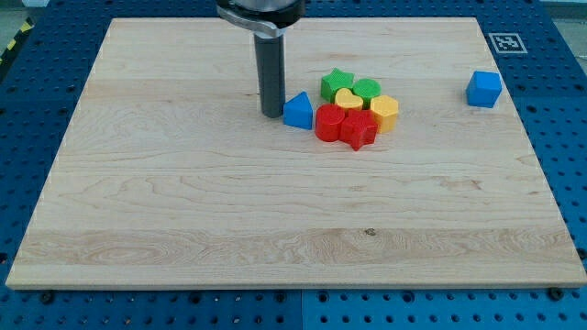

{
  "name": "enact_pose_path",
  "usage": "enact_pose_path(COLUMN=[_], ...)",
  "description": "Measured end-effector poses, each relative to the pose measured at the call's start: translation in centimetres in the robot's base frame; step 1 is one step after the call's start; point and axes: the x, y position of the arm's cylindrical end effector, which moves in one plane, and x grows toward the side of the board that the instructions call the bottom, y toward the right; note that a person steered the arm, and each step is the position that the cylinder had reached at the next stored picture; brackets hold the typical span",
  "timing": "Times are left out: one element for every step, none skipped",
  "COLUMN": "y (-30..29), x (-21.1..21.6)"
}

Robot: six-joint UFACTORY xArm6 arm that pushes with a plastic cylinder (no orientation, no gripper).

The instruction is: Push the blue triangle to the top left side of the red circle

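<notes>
The blue triangle (pixel 298 111) lies near the board's middle, just to the left of the red circle (pixel 328 122). My tip (pixel 272 113) stands on the board right against the blue triangle's left side. The rod rises straight up toward the view's top. A red star (pixel 359 130) sits against the red circle's right side.
A green star (pixel 337 84), a green circle (pixel 367 90), a yellow heart (pixel 348 99) and a yellow hexagon (pixel 384 112) cluster just above and right of the red blocks. A blue cube (pixel 483 89) stands alone at the upper right. The wooden board (pixel 183 211) rests on a blue pegboard table.
</notes>
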Motion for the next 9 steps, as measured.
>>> enact_pose_path(y=[0.7,0.6,-1.5,-1.5,-0.1,1.9,1.9,1.1,0.0], x=[0.0,0.0,1.9,4.4,4.7,4.3,4.3,4.3,3.3])
